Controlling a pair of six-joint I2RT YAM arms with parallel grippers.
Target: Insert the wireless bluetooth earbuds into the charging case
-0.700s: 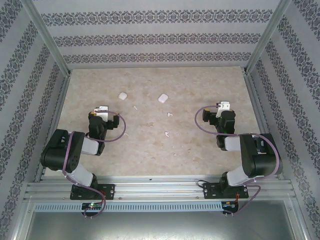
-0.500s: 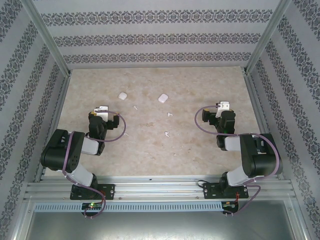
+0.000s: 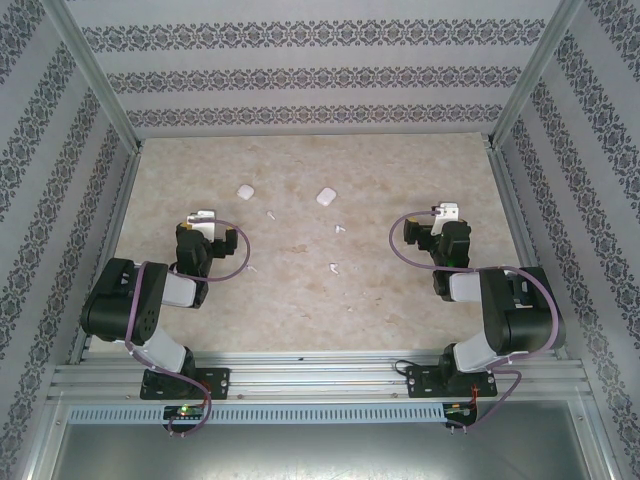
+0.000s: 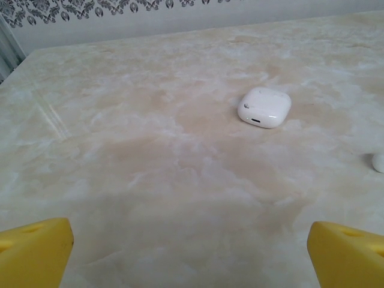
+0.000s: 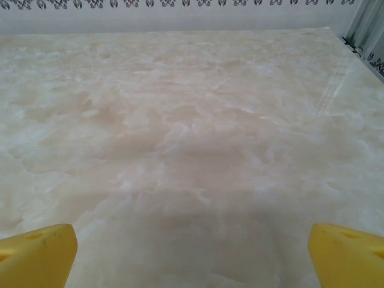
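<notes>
The earbuds (image 3: pixel 333 267) lie between the left tool (image 3: pixel 205 216) and right tool (image 3: pixel 447 211).

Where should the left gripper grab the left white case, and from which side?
Take the left case across its two rounded side walls, coming straight down from above. It lies flat and low on the table, slot end toward the left gripper, so a sideways approach would likely just push it. The open jaws look wide enough to straddle it.
</notes>
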